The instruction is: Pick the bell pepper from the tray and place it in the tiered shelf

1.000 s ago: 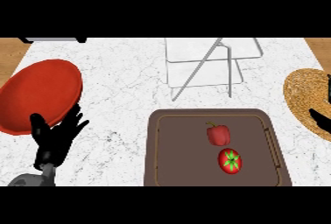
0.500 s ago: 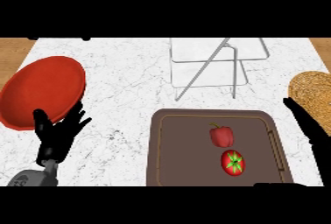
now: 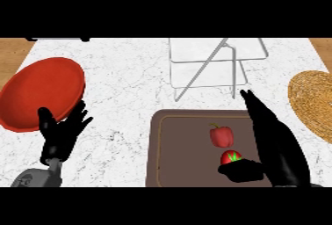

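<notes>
A red bell pepper (image 3: 221,136) lies in the middle of the brown tray (image 3: 182,149) on the marble counter. Just below it sits a red tomato (image 3: 231,156) with a green stem. My right hand (image 3: 272,140) stretches over the tray's right side, fingers straight and pointing away, thumb (image 3: 243,170) bent in under the tomato; it touches neither pepper nor tomato that I can see. The white wire tiered shelf (image 3: 217,66) stands beyond the tray. My left hand (image 3: 62,132) rests open at the lower left, fingers up.
A large red plate (image 3: 39,92) lies at the left, partly behind my left hand. A woven straw basket (image 3: 314,103) sits at the right edge. Wooden floor shows past the counter's far corners.
My right hand has come in from the right edge and now reaches over the tray beside the pepper. The left hand has barely moved.
</notes>
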Robot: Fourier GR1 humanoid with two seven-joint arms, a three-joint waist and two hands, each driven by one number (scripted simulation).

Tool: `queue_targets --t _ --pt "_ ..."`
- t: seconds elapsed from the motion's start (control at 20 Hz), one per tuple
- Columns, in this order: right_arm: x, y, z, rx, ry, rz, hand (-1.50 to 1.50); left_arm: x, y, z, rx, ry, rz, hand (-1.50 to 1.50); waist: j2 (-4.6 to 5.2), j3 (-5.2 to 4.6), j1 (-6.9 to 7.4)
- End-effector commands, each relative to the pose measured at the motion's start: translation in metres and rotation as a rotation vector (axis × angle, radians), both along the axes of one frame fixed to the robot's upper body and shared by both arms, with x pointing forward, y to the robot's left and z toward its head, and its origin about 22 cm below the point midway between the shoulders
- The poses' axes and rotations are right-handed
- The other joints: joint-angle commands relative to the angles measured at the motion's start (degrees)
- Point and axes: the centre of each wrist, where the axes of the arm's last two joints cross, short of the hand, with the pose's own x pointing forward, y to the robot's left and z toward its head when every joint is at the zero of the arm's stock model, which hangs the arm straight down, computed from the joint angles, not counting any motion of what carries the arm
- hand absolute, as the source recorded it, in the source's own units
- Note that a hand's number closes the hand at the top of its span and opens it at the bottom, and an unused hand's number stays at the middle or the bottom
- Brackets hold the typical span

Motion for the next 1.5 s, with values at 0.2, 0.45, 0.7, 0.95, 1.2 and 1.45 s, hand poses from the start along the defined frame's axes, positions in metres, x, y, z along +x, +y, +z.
queue_targets --t 0.2,0.45,0.7,0.95,1.2,1.45 --pt "-0.013 0.013 -0.012 -0.104 0.117 -0.118 -1.5 -0.006 0.001 -0.005 -0.005 0.048 0.001 0.0 -0.07 -0.18 -1.0" --pt "0.003 0.021 -0.027 -0.131 0.095 -0.153 -1.5 -0.017 -0.007 -0.01 -0.01 0.041 0.016 0.0 0.03 -0.16 -0.68" --pt "0.005 0.037 -0.036 -0.148 0.114 -0.148 -1.5 -0.001 0.004 0.005 -0.006 0.042 0.013 0.0 0.1 -0.17 -0.67" --pt "0.022 0.041 -0.063 -0.161 0.107 -0.168 -1.5 0.002 0.004 0.001 0.0 0.031 0.003 0.0 0.15 -0.16 -0.58" --pt "0.041 0.033 -0.089 -0.203 0.131 -0.209 -1.5 -0.018 0.011 -0.005 0.005 0.04 -0.003 0.0 0.21 -0.14 -0.15" --pt "0.04 0.022 -0.09 -0.245 0.122 -0.211 -1.5 -0.006 0.017 -0.005 -0.003 0.037 0.033 0.0 0.15 -0.15 -0.58"
